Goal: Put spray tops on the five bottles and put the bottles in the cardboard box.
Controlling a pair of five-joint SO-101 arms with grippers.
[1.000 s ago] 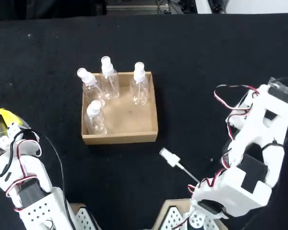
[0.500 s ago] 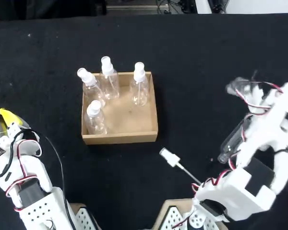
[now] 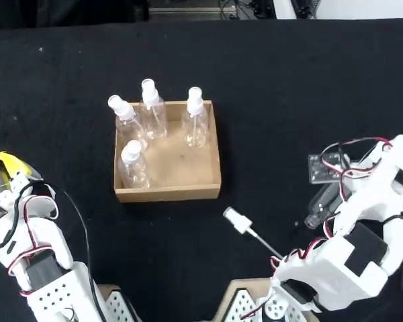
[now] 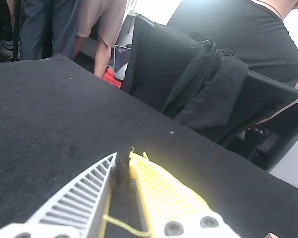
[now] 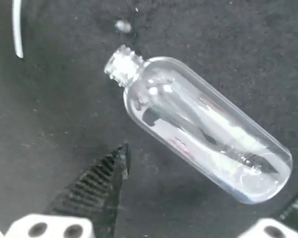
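Hovering with jaws spread wide, the right gripper [image 5: 208, 181] frames the uncapped bottle [image 5: 203, 129], which lies flat on the black table [image 3: 289, 80]. 1 loose spray top [image 3: 238, 220] lies between it and the cardboard box [image 3: 216, 161], which holds 4 capped bottles [image 3: 195, 124]. The left gripper [image 4: 123, 166] is pinched narrow and empty.

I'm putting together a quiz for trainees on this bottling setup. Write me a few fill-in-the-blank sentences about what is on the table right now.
1. The cardboard box holds ____ capped bottles.
2. The uncapped bottle lies on its ____ on the table.
3. The loose spray top lies outside the box, nearer the ____ arm.

Missing words: four; side; right.
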